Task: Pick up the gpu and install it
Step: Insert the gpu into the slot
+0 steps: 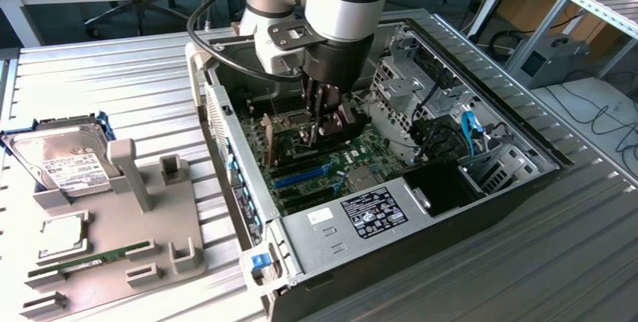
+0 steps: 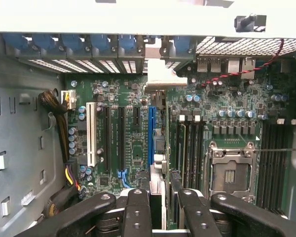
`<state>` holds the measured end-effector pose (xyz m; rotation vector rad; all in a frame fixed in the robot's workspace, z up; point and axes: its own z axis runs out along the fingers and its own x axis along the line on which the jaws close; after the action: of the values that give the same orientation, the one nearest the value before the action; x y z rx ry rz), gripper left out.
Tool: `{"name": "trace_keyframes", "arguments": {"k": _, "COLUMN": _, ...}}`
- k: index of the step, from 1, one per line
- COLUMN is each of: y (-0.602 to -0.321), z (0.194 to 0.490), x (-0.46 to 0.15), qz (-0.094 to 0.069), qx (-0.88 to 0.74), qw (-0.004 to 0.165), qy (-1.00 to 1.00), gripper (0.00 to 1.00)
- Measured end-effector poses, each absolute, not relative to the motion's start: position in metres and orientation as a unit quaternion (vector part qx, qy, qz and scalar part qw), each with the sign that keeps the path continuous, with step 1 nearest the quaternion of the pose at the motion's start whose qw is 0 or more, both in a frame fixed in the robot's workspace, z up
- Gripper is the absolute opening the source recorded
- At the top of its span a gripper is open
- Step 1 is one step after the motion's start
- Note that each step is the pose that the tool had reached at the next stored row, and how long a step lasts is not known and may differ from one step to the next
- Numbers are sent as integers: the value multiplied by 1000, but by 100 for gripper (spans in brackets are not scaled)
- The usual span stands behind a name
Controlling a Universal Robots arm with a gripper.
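The black two-fingered gripper (image 1: 327,124) on the silver robot arm reaches down into the open black desktop computer case (image 1: 518,187). Its fingers are partly closed on the gpu (image 2: 158,148), a thin flat card held on edge, its silver end bracket against the case's rear wall. The card stands over the green motherboard (image 2: 237,113), just beside the long blue expansion slot (image 2: 151,131). Risk: if the card's edge sits off the slot, pressing down could bend it or scrape the board.
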<state>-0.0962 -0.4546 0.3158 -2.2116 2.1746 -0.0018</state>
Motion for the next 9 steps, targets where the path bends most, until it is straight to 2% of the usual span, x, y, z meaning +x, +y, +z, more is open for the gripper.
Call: {"name": "trace_keyframes", "arguments": {"k": 9, "y": -455, "z": 313, "x": -99, "qz": -1, "qx": -713, "qw": 20, "qy": 701, "gripper": 27}}
